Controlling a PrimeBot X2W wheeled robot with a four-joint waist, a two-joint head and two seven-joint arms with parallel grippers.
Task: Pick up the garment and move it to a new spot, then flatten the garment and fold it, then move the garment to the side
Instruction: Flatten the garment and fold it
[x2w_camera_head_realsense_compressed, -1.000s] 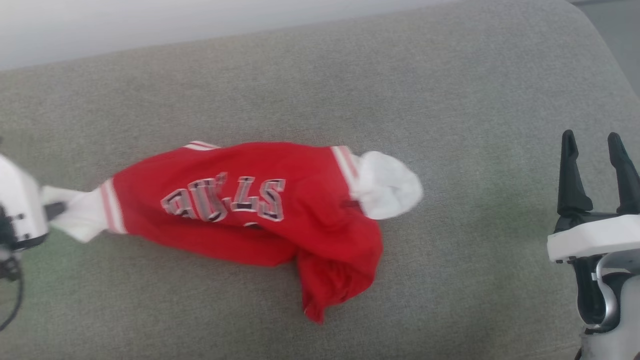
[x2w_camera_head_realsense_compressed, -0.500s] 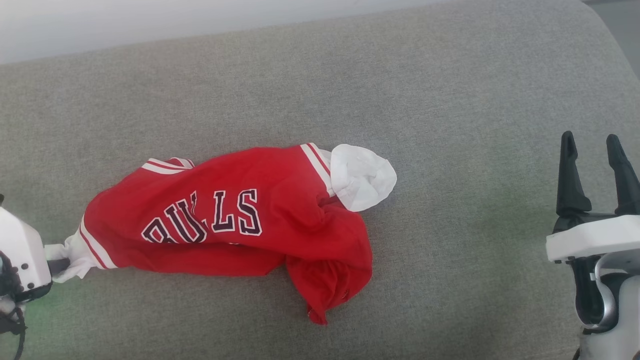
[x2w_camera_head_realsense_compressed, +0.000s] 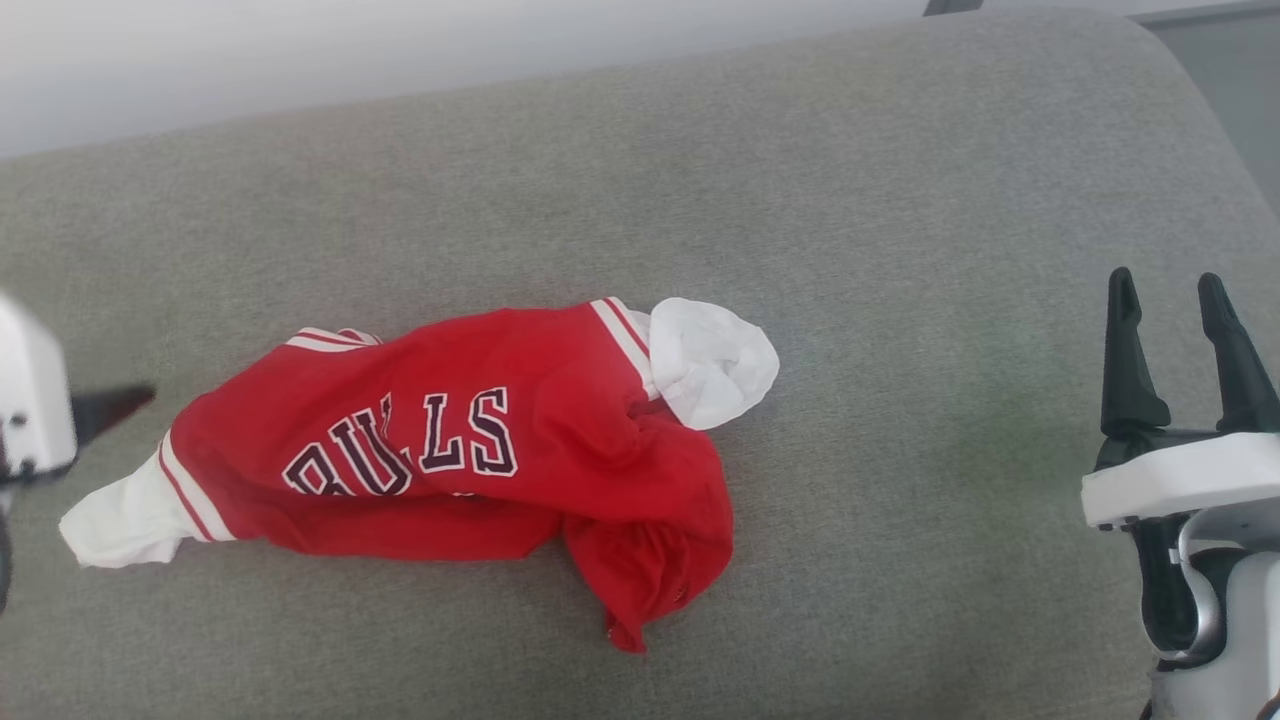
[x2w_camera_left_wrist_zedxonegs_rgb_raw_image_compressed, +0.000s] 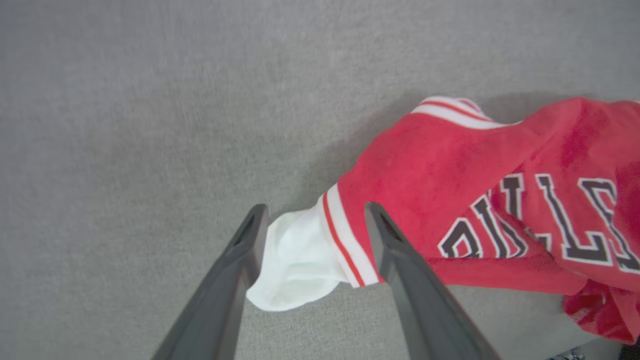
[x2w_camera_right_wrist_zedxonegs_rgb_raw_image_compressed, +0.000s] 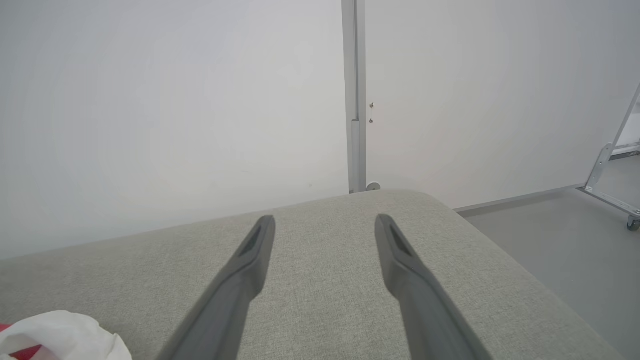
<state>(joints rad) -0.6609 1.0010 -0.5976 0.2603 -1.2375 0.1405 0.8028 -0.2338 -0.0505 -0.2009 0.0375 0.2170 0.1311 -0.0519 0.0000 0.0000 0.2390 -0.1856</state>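
The garment (x2w_camera_head_realsense_compressed: 470, 400) lies bunched on the grey cushion (x2w_camera_head_realsense_compressed: 900, 200), one white sleeve (x2w_camera_left_wrist_zedxonegs_rgb_raw_image_compressed: 295, 260) just below the wide, empty left end effector (x2w_camera_left_wrist_zedxonegs_rgb_raw_image_compressed: 315, 209). Flattening likely wants both sleeves pinched and drawn apart; the right end effector (x2w_camera_head_realsense_compressed: 1165, 300), also wide, sits well away.

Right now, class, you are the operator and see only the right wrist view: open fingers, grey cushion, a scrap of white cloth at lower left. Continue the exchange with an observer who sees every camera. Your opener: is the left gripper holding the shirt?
Observer: No. The left gripper is open; one white sleeve lies loose on the cushion beyond its fingers.
Operator: Is the garment flat?
Observer: No, the garment lies crumpled, its hem bunched up.
Operator: Which face is up?
Observer: The BULLS lettering faces up.
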